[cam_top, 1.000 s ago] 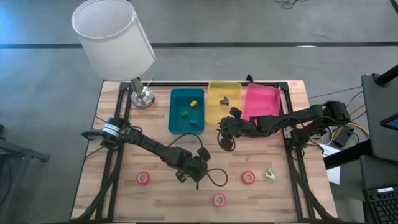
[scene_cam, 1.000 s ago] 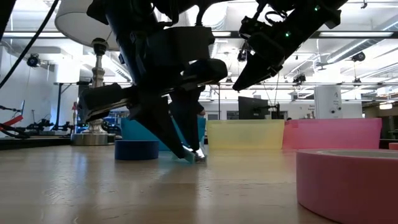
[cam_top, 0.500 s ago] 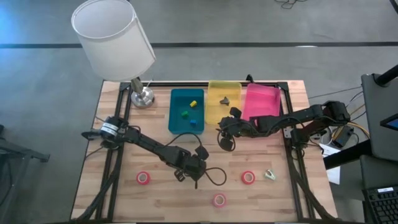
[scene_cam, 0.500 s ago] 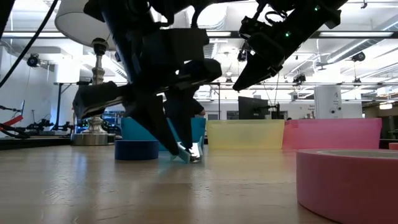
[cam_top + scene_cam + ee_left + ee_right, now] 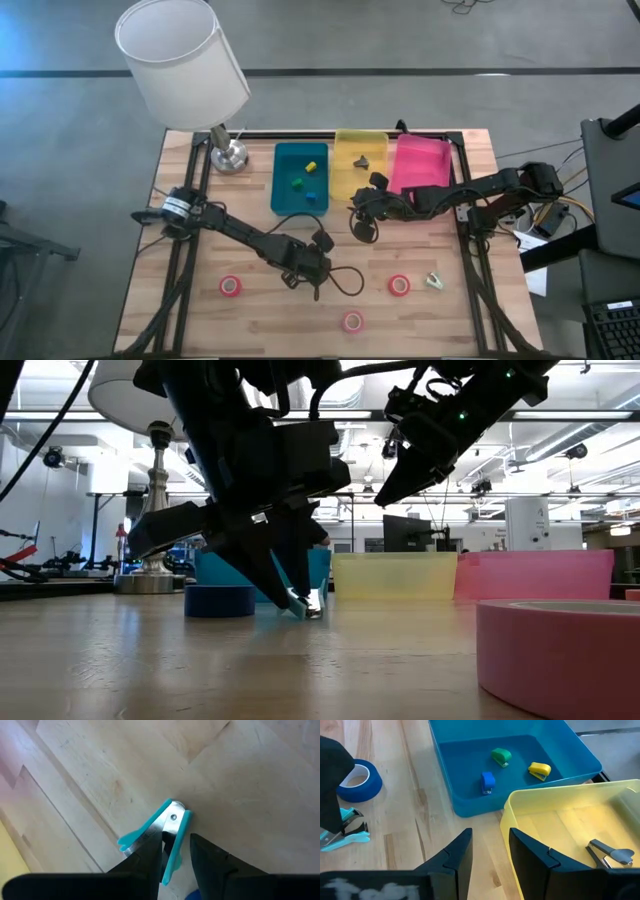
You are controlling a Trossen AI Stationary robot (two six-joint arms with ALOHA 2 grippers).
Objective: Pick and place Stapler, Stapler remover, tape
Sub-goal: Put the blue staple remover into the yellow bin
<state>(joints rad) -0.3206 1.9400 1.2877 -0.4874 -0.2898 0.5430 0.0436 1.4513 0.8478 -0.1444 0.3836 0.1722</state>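
A teal stapler remover (image 5: 165, 827) lies on the wood at the table's middle, next to a blue tape roll (image 5: 357, 780). My left gripper (image 5: 176, 857) stands over the remover, shut on one of its handles. Three red tape rolls lie near the table's near edge (image 5: 231, 286) (image 5: 352, 321) (image 5: 399, 285). A pale stapler remover (image 5: 434, 281) lies to their right. My right gripper (image 5: 490, 850) hangs open above the table in front of the yellow bin (image 5: 560, 820). That bin holds a grey remover (image 5: 605, 851). My left gripper pinches one teal handle (image 5: 176, 851) of the stapler remover between its two fingers, coming from above and pointing down. The handle runs along the gap between them. The second handle (image 5: 131, 837) sticks out beside one finger. The low view shows the remover (image 5: 310, 603) at the fingertips, low over the wood.
The teal bin (image 5: 300, 178) holds small green, yellow and blue staplers. Yellow and pink bins (image 5: 420, 160) stand beside it at the far edge. A lamp (image 5: 228, 155) stands at the far left. A dark cable loops in the air near the left gripper.
My left gripper has shifted slightly toward the table's far edge. The teal remover at its fingertips has moved with it and sits a little higher in the low view. The right arm has kept still.
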